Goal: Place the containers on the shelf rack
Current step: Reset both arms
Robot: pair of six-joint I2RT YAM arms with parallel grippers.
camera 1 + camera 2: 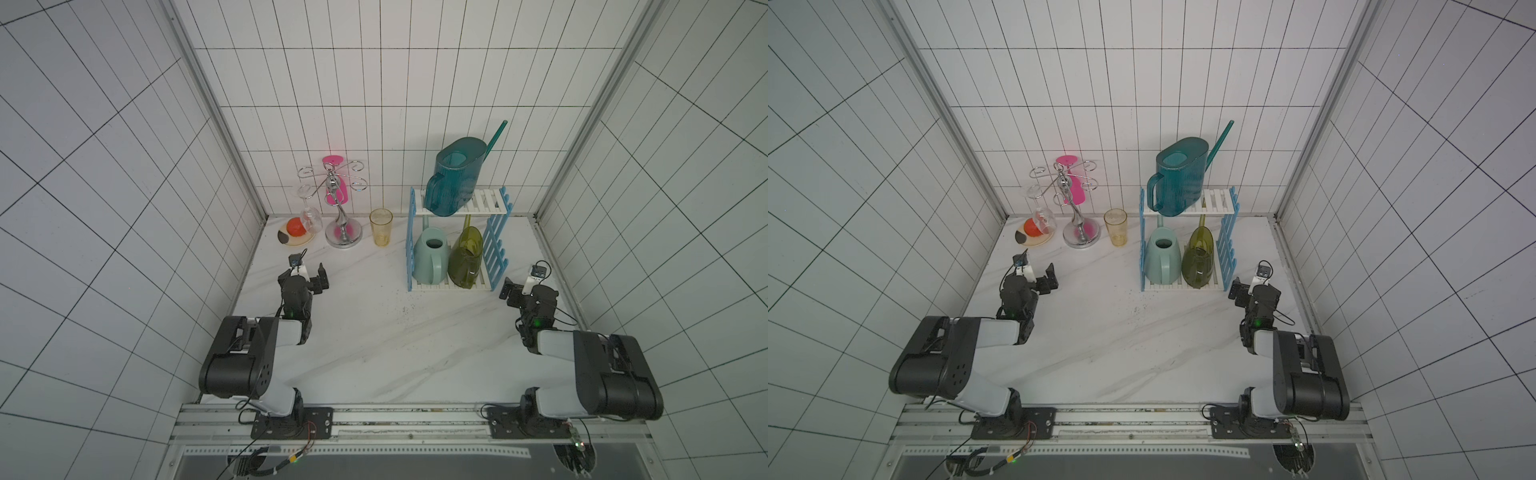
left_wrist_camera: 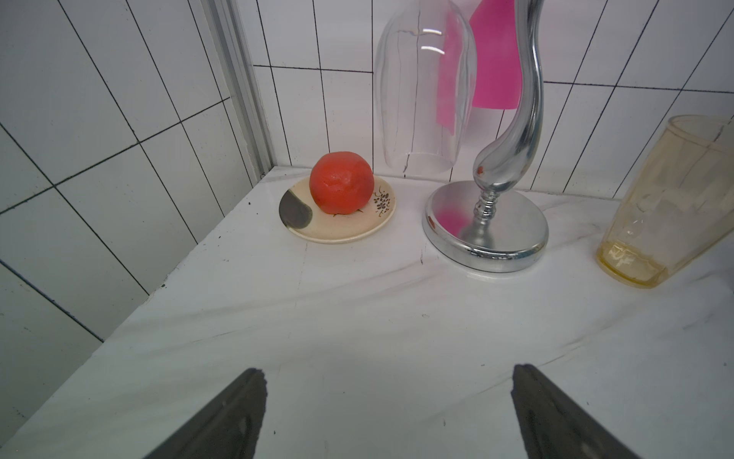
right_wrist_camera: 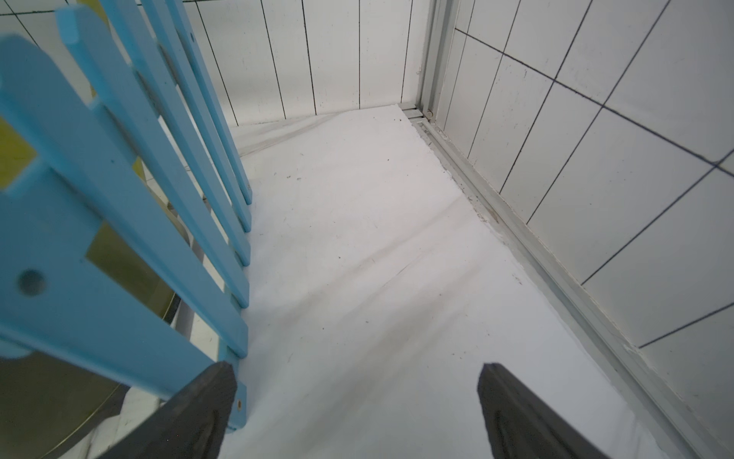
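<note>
The shelf rack [image 1: 486,201] [image 1: 1217,201] stands at the back right, and its light-blue side panel [image 3: 119,159] fills one side of the right wrist view. A dark teal container [image 1: 455,174] [image 1: 1179,178] sits upright on the top shelf. On the bottom shelf a pale mint container [image 1: 430,257] [image 1: 1160,257] stands beside a translucent olive one [image 1: 467,257] [image 1: 1198,257] [image 3: 127,270]. My left gripper [image 1: 307,272] [image 2: 387,373] is open and empty over the table, left of the rack. My right gripper [image 1: 523,282] [image 3: 357,371] is open and empty just right of the rack's front corner.
At the back left stands a chrome glass-hanger stand [image 1: 343,232] [image 2: 484,226] with a clear wine glass [image 1: 311,216] [image 2: 425,87] and a pink glass [image 1: 336,191] hanging. A plate [image 2: 341,234] holds an orange fruit [image 2: 341,188]. A yellow cup [image 1: 381,227] [image 2: 667,206] stands between stand and rack.
</note>
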